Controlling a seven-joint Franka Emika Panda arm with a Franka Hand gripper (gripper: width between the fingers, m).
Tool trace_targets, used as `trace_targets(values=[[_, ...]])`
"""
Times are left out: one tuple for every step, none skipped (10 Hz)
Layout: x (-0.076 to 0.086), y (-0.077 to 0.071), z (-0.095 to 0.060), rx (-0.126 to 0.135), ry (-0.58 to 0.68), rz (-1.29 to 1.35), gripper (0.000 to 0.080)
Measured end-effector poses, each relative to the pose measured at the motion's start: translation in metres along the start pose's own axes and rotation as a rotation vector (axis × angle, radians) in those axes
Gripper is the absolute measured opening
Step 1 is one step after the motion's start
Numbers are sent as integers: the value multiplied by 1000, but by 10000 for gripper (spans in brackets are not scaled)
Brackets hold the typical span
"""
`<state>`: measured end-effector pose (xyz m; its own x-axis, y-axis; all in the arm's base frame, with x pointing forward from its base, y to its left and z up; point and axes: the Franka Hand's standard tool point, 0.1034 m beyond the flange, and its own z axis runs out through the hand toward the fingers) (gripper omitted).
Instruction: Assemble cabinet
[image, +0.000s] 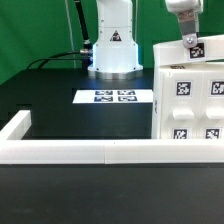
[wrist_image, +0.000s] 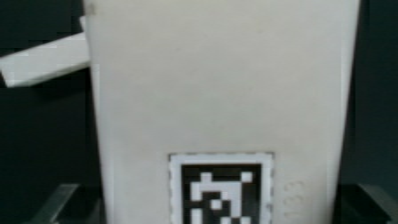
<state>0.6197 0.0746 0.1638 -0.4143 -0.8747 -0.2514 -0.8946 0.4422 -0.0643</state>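
Observation:
The white cabinet (image: 190, 100) stands at the exterior view's right, just behind the border rail, its front panel carrying several square tags. My gripper (image: 187, 36) comes down from above onto its top, where a white panel with a tag (image: 197, 47) lies slightly tilted. In the wrist view this white panel (wrist_image: 214, 90) fills the middle, with a tag (wrist_image: 222, 192) near the gripper (wrist_image: 217, 216). The dark fingers (wrist_image: 64, 203) sit tight against both of its sides, so the gripper is shut on it. The cabinet's lower body is hidden in the wrist view.
The marker board (image: 113, 97) lies flat on the black table in front of the robot base (image: 112, 50). A long low white border rail (image: 70, 152) runs along the front and turns back at the exterior view's left (image: 15, 127). A slanted white piece (wrist_image: 39, 62) shows beside the panel.

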Motion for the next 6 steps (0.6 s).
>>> trace_targets(values=[[0, 0, 0, -3, -12, 42, 560], [1, -1, 0, -5, -17, 48, 560], [0, 0, 1, -7, -24, 67, 560], [-2, 1, 1, -9, -27, 48, 668], [-2, 1, 1, -9, -28, 31, 757], [-5, 1, -2, -7, -35, -10, 757]])
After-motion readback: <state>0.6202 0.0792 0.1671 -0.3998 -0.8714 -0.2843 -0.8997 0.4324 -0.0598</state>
